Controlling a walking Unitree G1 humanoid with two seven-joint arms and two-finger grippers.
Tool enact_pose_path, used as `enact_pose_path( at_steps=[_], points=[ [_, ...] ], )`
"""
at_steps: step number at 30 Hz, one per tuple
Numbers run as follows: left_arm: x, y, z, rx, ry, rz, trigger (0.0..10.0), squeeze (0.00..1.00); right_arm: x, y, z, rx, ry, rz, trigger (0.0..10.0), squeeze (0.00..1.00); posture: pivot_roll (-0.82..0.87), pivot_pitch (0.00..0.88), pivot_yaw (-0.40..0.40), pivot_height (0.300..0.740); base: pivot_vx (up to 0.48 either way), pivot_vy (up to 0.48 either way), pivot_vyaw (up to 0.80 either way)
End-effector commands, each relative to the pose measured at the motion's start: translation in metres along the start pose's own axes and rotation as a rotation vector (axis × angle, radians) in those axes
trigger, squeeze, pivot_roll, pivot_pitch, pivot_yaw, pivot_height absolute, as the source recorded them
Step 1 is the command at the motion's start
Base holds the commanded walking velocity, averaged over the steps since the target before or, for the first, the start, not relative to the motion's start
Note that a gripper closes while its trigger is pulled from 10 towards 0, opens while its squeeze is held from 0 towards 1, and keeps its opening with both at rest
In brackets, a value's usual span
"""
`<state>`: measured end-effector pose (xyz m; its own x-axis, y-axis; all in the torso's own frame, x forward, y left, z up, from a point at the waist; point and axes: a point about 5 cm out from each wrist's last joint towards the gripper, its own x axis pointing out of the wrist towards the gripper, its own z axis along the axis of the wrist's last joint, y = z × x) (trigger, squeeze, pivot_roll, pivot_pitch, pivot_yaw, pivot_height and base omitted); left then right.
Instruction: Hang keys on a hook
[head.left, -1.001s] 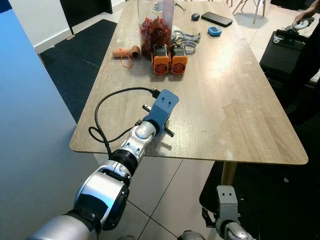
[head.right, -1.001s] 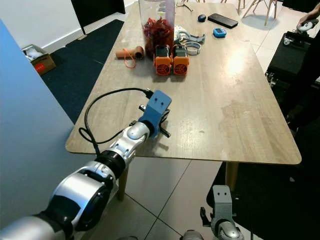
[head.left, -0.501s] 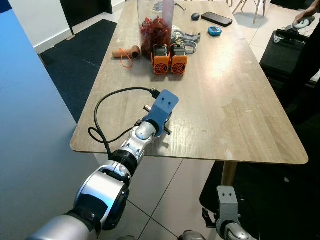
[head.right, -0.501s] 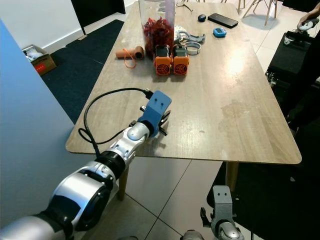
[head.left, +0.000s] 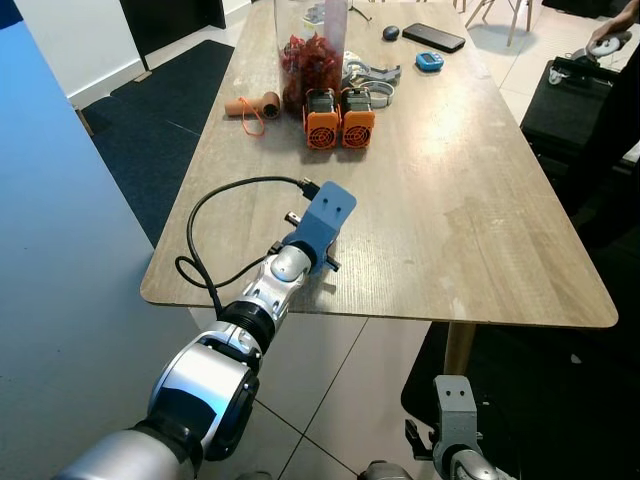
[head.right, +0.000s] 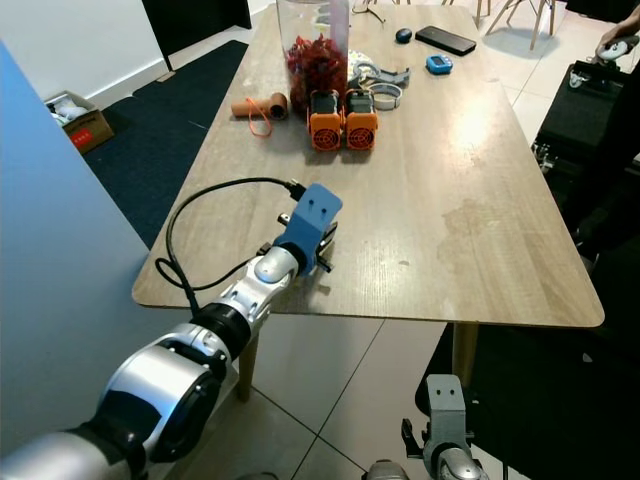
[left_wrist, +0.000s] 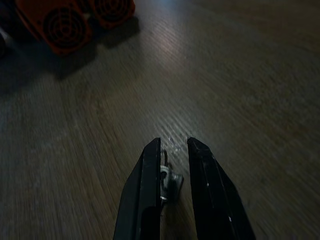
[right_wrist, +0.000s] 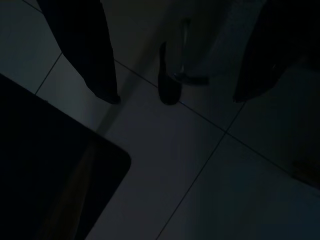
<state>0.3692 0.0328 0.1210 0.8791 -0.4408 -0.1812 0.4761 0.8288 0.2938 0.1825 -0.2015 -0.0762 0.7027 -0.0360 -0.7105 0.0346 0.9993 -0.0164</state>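
My left hand is low over the wooden table, fingers nearly together, not yet gripping what looks like the keys, dim metal between them. Two orange fans sit well ahead. My right hand hangs idle, fingers spread, over floor tiles.

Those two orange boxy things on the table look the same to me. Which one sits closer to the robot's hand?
The left orange box, judging by the head views. It stands on the same side as the left hand, while its twin stands just to its right, touching it.
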Motion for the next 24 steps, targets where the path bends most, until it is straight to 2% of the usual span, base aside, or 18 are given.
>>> enact_pose_path(
  at_steps=[1,17,24],
  points=[
    [0.0,-0.006,-0.003,0.005,0.01,-0.019,10.0,0.0,-0.002,-0.001,-0.004,0.026,0.006,-0.013,10.0,0.0,0.01,0.126,0.041,0.74,0.0,0.0,0.0],
    [0.001,0.003,-0.001,0.003,0.026,0.024,10.0,0.0,-0.003,0.0,-0.009,0.039,0.011,-0.018,10.0,0.0,0.0,0.138,0.054,0.74,0.0,0.0,0.0],
    [0.001,0.003,-0.002,-0.025,0.037,0.022,10.0,0.0,-0.003,0.001,-0.008,0.041,0.009,-0.018,10.0,0.0,0.01,0.14,0.056,0.74,0.0,0.0,0.0]
  ],
)
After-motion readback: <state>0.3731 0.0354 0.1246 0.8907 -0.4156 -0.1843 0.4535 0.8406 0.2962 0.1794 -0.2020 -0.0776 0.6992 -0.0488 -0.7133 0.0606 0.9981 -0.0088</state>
